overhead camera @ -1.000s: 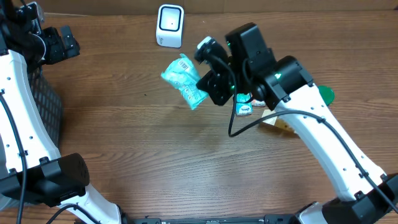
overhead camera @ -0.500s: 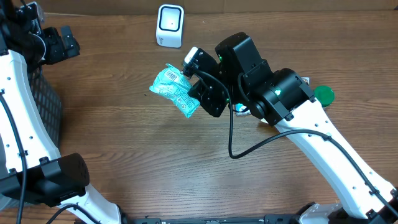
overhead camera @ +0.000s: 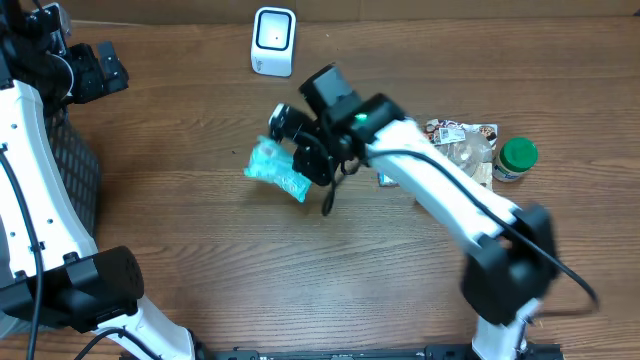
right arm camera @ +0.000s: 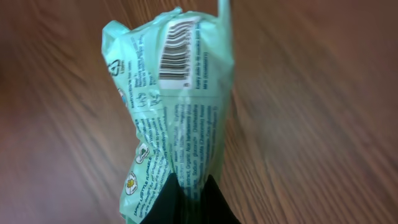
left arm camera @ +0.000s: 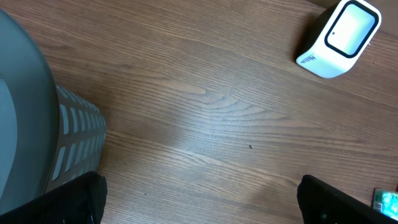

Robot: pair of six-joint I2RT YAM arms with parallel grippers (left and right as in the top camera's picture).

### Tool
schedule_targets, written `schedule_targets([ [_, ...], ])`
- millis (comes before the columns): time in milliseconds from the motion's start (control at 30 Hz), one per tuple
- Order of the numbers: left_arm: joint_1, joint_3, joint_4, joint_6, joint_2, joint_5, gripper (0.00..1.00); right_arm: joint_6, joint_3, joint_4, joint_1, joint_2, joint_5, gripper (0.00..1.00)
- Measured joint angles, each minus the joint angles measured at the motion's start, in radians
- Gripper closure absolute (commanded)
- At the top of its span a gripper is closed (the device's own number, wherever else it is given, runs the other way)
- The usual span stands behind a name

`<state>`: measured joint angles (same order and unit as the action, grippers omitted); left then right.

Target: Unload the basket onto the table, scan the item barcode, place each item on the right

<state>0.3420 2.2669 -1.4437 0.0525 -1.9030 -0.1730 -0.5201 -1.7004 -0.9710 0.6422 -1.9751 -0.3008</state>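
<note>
The mint-green packet [overhead camera: 272,167] hangs from the right gripper [overhead camera: 303,162] near the middle of the wooden table [overhead camera: 250,270] and appears to be lifted clear of the surface. It is a thin, crinkled film pouch. Judge it light, soft and easily deformed, with a smooth skin that could slip or twist in a narrow pinch. The jaws are closed tight on one gathered end, so the body fans out beyond the fingertips. In the wrist view the barcode [right arm camera: 178,53] sits at the far end of the packet, flat enough to read and well away from the pinch point. This end grip suits the job. A hold nearer the printed bars would crease or cover them, and harder squeezing gains nothing on film this thin. The barcode scanner [overhead camera: 273,41], a small white unit with a dark window, stands toward the far edge of the table, apart from the packet. The left gripper [left arm camera: 199,199] holds nothing, with its jaws spread fully wide above bare wood. Containers: a mesh basket [overhead camera: 75,165] stands at the left edge, and its contents cannot be determined from either view. A green-lidded jar [overhead camera: 516,158] stands at the right with its lid on and its contents not visible, just beside a crumpled clear bag [overhead camera: 462,142] with printed packets.
</note>
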Motion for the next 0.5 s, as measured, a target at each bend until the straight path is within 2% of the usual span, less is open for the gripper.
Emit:
schedule_targets([
  [267, 0.0, 0.0, 0.0, 0.0, 0.0, 0.0, 0.0, -0.237, 0.006, 0.065, 0.0, -0.171, 0.005, 0.95],
  [300, 0.0, 0.0, 0.0, 0.0, 0.0, 0.0, 0.0, -0.259, 0.006, 0.078, 0.0, -0.177, 0.005, 0.89],
  [333, 0.0, 0.0, 0.0, 0.0, 0.0, 0.0, 0.0, -0.271, 0.006, 0.087, 0.0, -0.181, 0.005, 0.77],
  [367, 0.0, 0.0, 0.0, 0.0, 0.0, 0.0, 0.0, -0.281, 0.006, 0.098, 0.0, -0.182, 0.005, 0.7],
  [433, 0.0, 0.0, 0.0, 0.0, 0.0, 0.0, 0.0, -0.302, 0.005, 0.121, 0.0, -0.182, 0.005, 0.65],
  [500, 0.0, 0.0, 0.0, 0.0, 0.0, 0.0, 0.0, -0.316, 0.005, 0.135, 0.0, -0.182, 0.003, 0.64],
])
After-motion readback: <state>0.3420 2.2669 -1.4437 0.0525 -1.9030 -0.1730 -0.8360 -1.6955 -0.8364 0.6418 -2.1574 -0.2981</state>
